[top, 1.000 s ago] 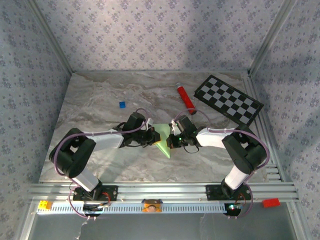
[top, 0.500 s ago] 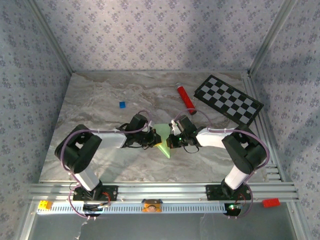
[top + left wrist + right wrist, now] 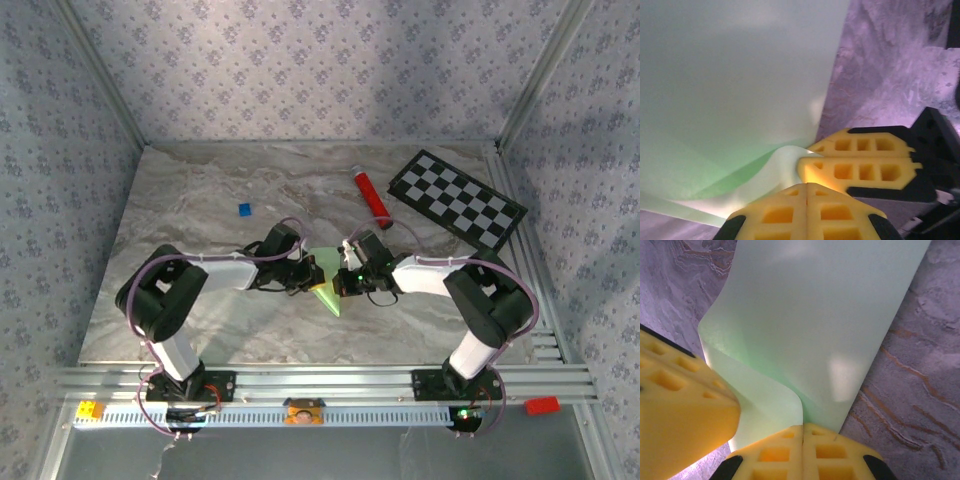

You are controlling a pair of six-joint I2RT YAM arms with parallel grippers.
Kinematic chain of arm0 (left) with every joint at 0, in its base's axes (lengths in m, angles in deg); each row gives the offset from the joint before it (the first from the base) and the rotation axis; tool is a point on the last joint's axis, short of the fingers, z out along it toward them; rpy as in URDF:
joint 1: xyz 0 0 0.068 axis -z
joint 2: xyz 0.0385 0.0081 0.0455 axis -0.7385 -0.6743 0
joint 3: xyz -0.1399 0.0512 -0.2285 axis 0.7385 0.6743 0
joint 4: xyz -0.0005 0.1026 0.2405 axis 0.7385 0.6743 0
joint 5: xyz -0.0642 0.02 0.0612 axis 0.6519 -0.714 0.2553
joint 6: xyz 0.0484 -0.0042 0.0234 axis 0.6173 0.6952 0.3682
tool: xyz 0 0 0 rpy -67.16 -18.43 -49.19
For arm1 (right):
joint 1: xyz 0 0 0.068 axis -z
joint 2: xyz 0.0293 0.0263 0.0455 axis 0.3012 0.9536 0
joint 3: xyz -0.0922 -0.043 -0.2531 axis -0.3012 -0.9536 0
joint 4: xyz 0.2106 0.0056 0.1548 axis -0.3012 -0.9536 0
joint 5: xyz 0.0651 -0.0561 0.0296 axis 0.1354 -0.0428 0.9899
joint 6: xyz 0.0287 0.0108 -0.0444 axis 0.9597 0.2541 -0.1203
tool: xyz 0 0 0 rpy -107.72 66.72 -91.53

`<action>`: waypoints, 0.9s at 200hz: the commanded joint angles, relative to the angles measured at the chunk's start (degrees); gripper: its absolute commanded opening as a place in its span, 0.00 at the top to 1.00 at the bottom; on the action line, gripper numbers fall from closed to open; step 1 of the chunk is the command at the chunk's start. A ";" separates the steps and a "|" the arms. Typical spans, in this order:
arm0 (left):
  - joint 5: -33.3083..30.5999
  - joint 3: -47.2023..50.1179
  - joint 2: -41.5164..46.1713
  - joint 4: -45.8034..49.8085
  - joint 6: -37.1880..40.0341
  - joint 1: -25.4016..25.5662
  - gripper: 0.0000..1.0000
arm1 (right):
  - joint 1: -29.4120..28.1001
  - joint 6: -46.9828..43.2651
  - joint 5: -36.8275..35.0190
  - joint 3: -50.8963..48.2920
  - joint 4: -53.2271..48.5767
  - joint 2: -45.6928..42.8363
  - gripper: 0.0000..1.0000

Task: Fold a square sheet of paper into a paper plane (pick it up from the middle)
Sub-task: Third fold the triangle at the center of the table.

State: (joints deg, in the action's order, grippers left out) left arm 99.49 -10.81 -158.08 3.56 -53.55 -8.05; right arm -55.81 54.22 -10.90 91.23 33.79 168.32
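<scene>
The marble-patterned table [image 3: 200, 320] runs out on every side of the two grippers, which meet tip to tip near its middle.

The checkerboard [image 3: 457, 198], black and white, lies flat well beyond the right gripper [image 3: 803, 430] and off to its right. It carries squares and no lettering that can be read.

The paper [image 3: 815, 315] lies on the table directly between the two grippers and touches both. It is pale green and plain. From above it has an angular outline that narrows to a point on the side nearer the arm bases. One flap curls up off the flat part, and the curl ends right at the right gripper's tips.

The tube [image 3: 371, 196] is red and lies beyond the right gripper, nearer to it than the checkerboard is. Any print on it is too small to read.

The blue square [image 3: 243, 209] is tiny and sits beyond the left gripper [image 3: 806, 189] and to its left, well apart from the paper.

Both grippers are clenched, each with its yellow pads pressed together seam to seam. Each set of tips rests at the paper's raised fold. I cannot tell whether either pair has the sheet caught between its pads.
</scene>
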 commanded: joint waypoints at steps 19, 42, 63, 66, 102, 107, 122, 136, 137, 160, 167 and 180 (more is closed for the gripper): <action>-1.23 -1.20 -1.97 4.48 2.19 0.54 1.00 | -0.17 -0.11 -1.38 -0.27 -1.44 1.78 1.00; -1.79 -0.81 -2.33 5.41 2.90 0.69 1.00 | -0.19 -0.07 -1.40 -0.18 -1.48 1.85 1.00; -2.22 -0.70 -2.67 6.01 3.40 0.71 1.00 | -0.15 0.02 -1.41 -0.10 -1.34 1.95 1.00; -2.25 -0.76 -2.73 6.08 3.51 0.70 1.00 | -0.20 0.00 -1.39 -0.09 -1.39 1.95 1.00; -3.23 -0.27 -3.71 6.26 4.41 0.96 1.00 | -0.14 0.18 -1.17 -0.02 -1.00 2.18 1.00; -3.29 -0.18 -3.90 6.21 4.41 0.94 1.00 | -0.21 0.19 -1.15 0.01 -1.07 2.17 1.00; -3.50 0.27 -4.25 6.08 4.45 1.10 1.00 | -0.14 0.22 -1.05 0.15 -1.08 2.09 1.00; -3.68 0.60 -4.43 6.08 4.41 1.06 1.00 | -0.13 0.29 -0.72 0.36 -1.01 1.99 1.00; -3.67 0.61 -4.39 6.10 4.41 1.06 1.00 | -0.13 0.29 -0.72 0.35 -1.05 2.01 1.00; -4.10 0.70 -4.27 6.55 4.63 1.07 1.00 | -0.04 0.91 -0.33 1.12 -1.21 0.74 0.95; -4.24 0.70 -4.24 6.65 4.67 1.11 1.00 | 0.16 1.31 -0.32 1.20 -1.09 -0.18 0.91; -4.28 0.71 -4.16 6.81 4.67 1.08 1.00 | 0.45 2.08 -0.73 1.19 -1.45 -2.47 0.82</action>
State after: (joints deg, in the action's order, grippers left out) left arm 97.59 -11.03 -160.27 7.80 -50.08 -7.62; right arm -55.79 54.61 -10.66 91.34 34.14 168.52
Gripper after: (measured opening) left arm 0.044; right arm 0.114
